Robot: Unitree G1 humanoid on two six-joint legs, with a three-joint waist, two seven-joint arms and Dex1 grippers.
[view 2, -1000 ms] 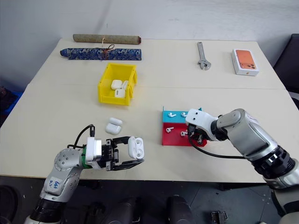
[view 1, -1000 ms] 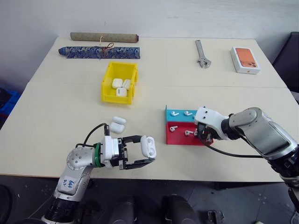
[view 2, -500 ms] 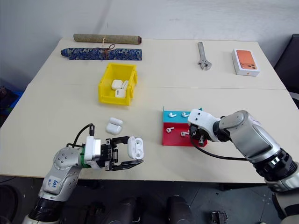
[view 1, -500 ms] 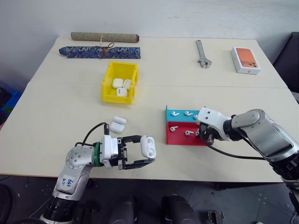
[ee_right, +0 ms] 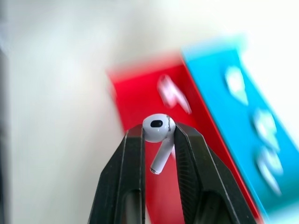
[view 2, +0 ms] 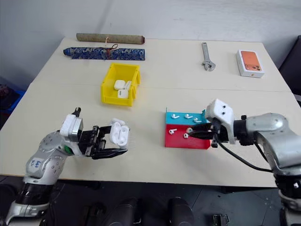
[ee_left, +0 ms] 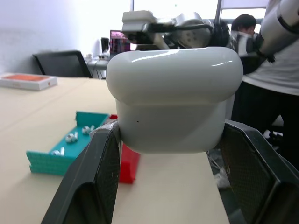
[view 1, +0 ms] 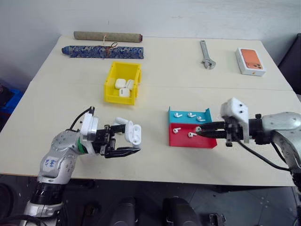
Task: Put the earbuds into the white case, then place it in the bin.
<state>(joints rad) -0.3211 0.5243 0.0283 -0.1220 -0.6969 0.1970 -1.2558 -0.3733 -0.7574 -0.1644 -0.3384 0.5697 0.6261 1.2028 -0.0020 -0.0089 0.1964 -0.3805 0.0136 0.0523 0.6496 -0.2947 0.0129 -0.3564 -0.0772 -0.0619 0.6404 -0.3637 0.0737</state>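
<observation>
The left tool [view 1: 128, 142] is clenched on a white case [view 1: 134, 133], held well above the counter [view 1: 61, 94]. The right tool [view 1: 200, 132] grasps one earbud [ee_right: 159, 130] by its head, stem hanging between the fingertips, over the red tray [view 1: 181, 140]. The yellow bin [view 1: 122, 83] sits well beyond the left tool, holding three cases. Two more cases [view 2: 117, 123] lie just behind the held one. Two earbuds rest in the red tray, three in the blue tray [view 1: 188, 115] behind it. The counter is pale beige, backed by a white wall [view 1: 155, 16].
</observation>
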